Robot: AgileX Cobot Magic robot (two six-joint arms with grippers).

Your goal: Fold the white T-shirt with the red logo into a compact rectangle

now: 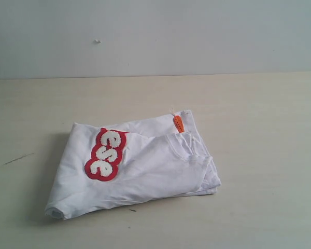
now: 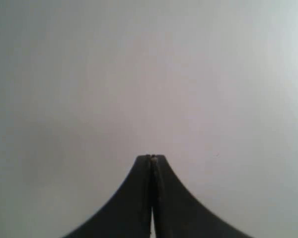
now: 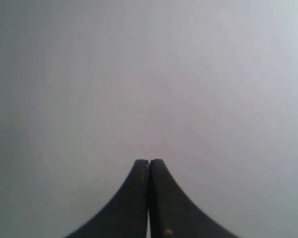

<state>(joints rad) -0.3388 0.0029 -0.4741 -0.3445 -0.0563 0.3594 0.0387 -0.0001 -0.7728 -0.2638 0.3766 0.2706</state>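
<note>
The white T-shirt [image 1: 145,166] lies folded into a rough rectangle in the middle of the table in the exterior view. Part of the red logo [image 1: 105,154] shows on its left half, with the letters "ese" in white. A small orange neck tag [image 1: 178,123] sticks out at the far right corner, beside the ribbed collar. No arm appears in the exterior view. My left gripper [image 2: 151,157] is shut with nothing between its black fingers, facing a blank pale surface. My right gripper [image 3: 149,161] is likewise shut and empty against a plain grey surface.
The pale wooden table [image 1: 259,129] spreads around the shirt, with a dark scratch [image 1: 18,158] at the left. A light wall [image 1: 155,36] rises behind the table's far edge.
</note>
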